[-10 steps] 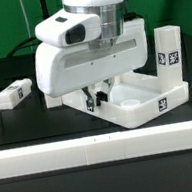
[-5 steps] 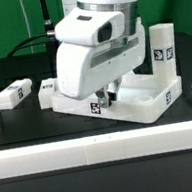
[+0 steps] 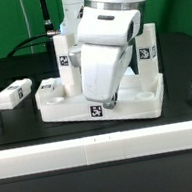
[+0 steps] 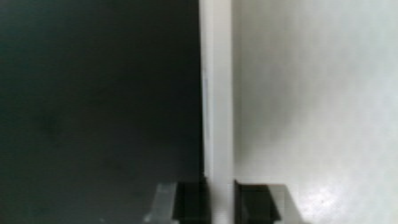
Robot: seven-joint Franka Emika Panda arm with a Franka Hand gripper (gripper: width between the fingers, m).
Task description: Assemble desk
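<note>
While the pincer (image 3: 109,103) grips the desk top (image 3: 141,104), its square tags (image 3: 97,111) show.

Exterior view: bright, even light; white desk (image 3: 136,102) nearly washes out against black table (image 3: 9,73). Wrist view: blurred throughout.

The desk top (image 3: 136,102) is lying near the middle of the tabletop (image 3: 19,132). An upright leg (image 3: 63,57) is standing at its rear corner on the exterior view's left, and a second upright leg (image 3: 149,50) is standing at the rear corner on the right. A loose leg (image 3: 15,93) is lying toward the tabletop's left edge. Another block (image 3: 50,88) is lying between that leg and the desk top, just beside the latter. The rail (image 3: 103,149) is running along the tabletop's front edge, before everything else. The gripper (image 3: 108,98) is sitting at the desk top's front rim (image 4: 217,100), a finger on each side.
</note>
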